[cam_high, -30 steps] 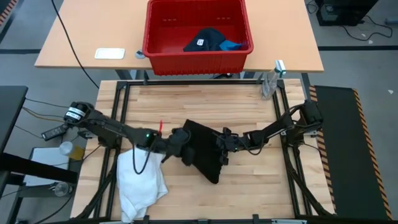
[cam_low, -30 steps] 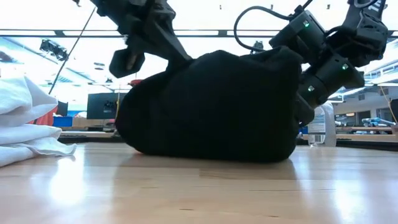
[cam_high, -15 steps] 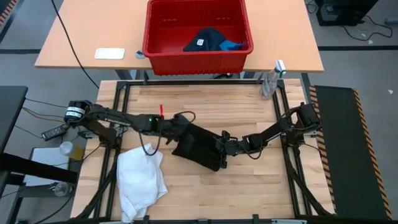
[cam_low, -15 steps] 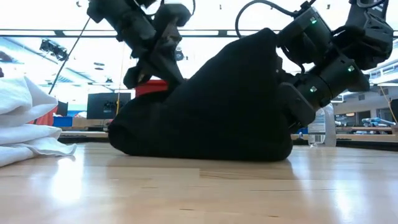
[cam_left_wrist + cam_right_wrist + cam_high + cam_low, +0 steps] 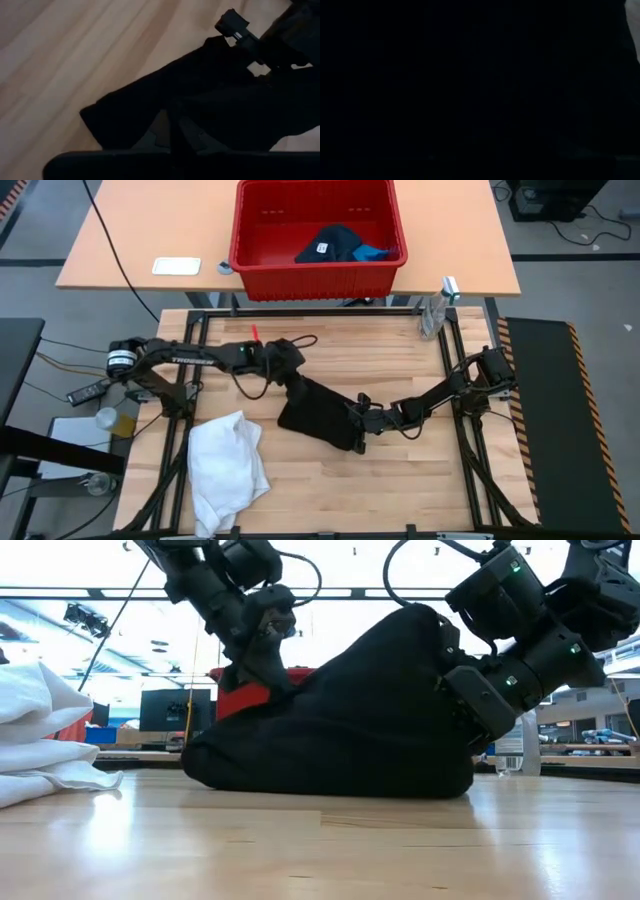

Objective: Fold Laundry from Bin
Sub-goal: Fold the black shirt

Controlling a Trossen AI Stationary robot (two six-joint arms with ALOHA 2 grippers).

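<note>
Two worktops fill the high view: the slatted wooden worktop (image 5: 400, 480) under the arms and a tan worktop (image 5: 150, 240) beyond it, which carries the red bin (image 5: 317, 242). The bin holds a dark navy garment (image 5: 330, 243) with a white tag and, beside it, a small bright blue garment (image 5: 374, 252). On the wooden worktop a white garment (image 5: 228, 470) lies crumpled near the front left. The black garment (image 5: 320, 413) sits mid-worktop, lifted at its left end. The left gripper (image 5: 292, 380) has its jaws closed, pinching the garment's far left edge; the right gripper (image 5: 358, 423) grips its right side, jaws partly apart on bunched cloth.
</note>
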